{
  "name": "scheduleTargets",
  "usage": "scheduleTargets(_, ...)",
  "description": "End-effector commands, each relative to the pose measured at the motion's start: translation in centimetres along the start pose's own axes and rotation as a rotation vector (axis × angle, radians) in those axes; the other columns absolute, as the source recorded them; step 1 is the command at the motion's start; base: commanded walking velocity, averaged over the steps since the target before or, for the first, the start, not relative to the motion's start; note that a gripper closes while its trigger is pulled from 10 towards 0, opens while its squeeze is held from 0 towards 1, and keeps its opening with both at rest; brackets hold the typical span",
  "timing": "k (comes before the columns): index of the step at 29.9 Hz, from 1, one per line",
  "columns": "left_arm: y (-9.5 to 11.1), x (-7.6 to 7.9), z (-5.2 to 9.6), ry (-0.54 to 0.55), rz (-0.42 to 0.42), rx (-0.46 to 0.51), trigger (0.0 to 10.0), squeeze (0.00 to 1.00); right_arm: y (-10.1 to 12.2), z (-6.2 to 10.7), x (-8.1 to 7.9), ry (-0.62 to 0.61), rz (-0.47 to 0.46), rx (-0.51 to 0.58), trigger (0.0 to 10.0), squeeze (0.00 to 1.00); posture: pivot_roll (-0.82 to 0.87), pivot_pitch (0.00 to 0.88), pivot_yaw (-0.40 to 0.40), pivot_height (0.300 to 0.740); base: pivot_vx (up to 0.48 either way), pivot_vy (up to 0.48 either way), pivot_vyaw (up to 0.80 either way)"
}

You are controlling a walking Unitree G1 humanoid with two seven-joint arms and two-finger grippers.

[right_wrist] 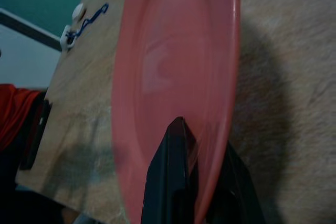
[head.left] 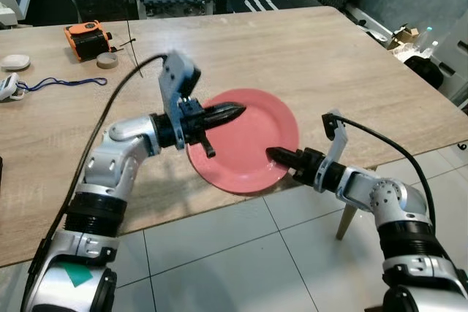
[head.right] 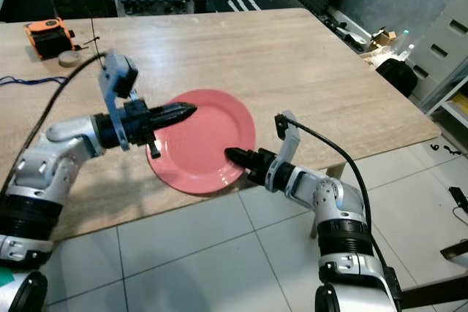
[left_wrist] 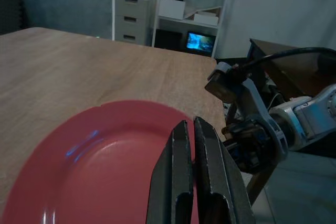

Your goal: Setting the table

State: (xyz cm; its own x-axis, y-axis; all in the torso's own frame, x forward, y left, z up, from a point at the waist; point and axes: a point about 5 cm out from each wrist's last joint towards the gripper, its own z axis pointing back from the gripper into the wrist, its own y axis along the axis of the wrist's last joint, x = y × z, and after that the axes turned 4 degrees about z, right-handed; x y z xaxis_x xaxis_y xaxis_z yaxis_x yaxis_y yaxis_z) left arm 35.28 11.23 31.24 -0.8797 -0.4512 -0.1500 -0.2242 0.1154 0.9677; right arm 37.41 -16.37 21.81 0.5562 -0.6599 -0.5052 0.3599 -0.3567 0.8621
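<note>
A round red plate (head.left: 256,133) is held tilted up off the wooden table (head.left: 307,56), its near rim reaching the table's front edge. My right gripper (head.left: 275,155) comes in from the front right and is shut on that near rim: in the right wrist view one black finger (right_wrist: 168,182) lies on top of the plate (right_wrist: 173,66) and the other sits under the rim. My left gripper (head.left: 235,112) hovers over the plate's far left part with its fingers (left_wrist: 181,182) pressed together, holding nothing.
An orange device (head.left: 88,39), a tape roll (head.left: 107,60), a white puck (head.left: 16,61) and a white item with a blue cord (head.left: 51,81) sit at the table's far left. Tiled floor (head.left: 241,261) lies below the front edge.
</note>
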Motion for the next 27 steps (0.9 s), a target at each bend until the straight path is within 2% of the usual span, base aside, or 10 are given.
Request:
scheduleTargets(1, 1.8, -0.3, -0.1, 0.05, -0.004, 0.069, 10.0, 0.0, 1.0, 0.6, 1.0, -0.096, -0.02, 0.062, 0.0, 0.0, -0.07, 0.241, 0.02, 0.74, 0.0, 0.0, 0.0)
scheduleTargets(5, 2.0, -0.9, -0.1, 0.136, 0.006, 0.091, 10.0, 0.0, 3.5, 1.0, 0.8, -0.138, -0.036, 0.187, 0.0, 0.0, -0.08, 0.236, 0.028, 0.74, 0.0, 0.0, 0.0)
scheduleTargets(7, 1.8, -1.3, 0.0, 0.22, 0.03, 0.09, 10.0, 0.0, 6.1, 2.1, 0.6, -0.208, -0.068, 0.348, 0.0, 0.0, -0.08, 0.235, 0.035, 0.74, 0.0, 0.0, 0.0)
scheduleTargets(8, 1.8, -1.3, 0.0, 0.22, 0.03, 0.09, 10.0, 0.0, 6.1, 2.1, 0.6, -0.208, -0.068, 0.348, 0.0, 0.0, -0.08, 0.235, 0.035, 0.74, 0.0, 0.0, 0.0)
scheduleTargets(14, 0.9, -1.9, 0.2, 0.368, 0.078, 0.074, 10.0, 0.0, 8.8, 5.1, 1.3, -0.394, -0.16, 0.596, 0.0, 0.0, -0.08, 0.233, 0.05, 0.74, 0.0, 0.0, 0.0)
scheduleTargets(15, 0.7, -2.3, 0.1, 0.424, 0.097, 0.07, 10.0, 0.0, 9.5, 6.3, 1.3, -0.452, -0.142, 0.671, 7.4, 0.0, -0.08, 0.231, 0.055, 0.74, 0.0, 0.0, 0.0)
scheduleTargets(16, 0.4, -2.5, 0.1, 0.469, 0.11, 0.06, 10.0, 0.0, 10.0, 7.3, 1.3, -0.505, -0.125, 0.736, 10.0, 0.0, -0.08, 0.23, 0.058, 0.74, 0.0, 0.0, 0.0)
scheduleTargets(18, 0.3, -2.7, 0.0, 0.497, 0.117, 0.054, 10.0, 0.0, 10.2, 7.8, 1.2, -0.539, -0.116, 0.774, 10.0, 0.0, -0.08, 0.23, 0.058, 0.74, 0.0, 0.0, 0.0)
scheduleTargets(24, -0.5, -2.7, -0.4, 0.619, 0.145, 0.041, 10.0, 0.0, 11.0, 10.7, 0.7, -0.737, 0.037, 0.932, 10.0, 0.0, -0.07, 0.219, 0.076, 0.74, 0.0, 0.0, 0.0)
scheduleTargets(27, -1.0, -2.4, -0.7, 0.632, 0.128, 0.022, 10.0, 0.0, 10.7, 11.1, 0.8, -0.774, 0.008, 0.959, 10.0, 0.0, -0.06, 0.211, 0.084, 0.74, 0.0, 0.0, 0.0)
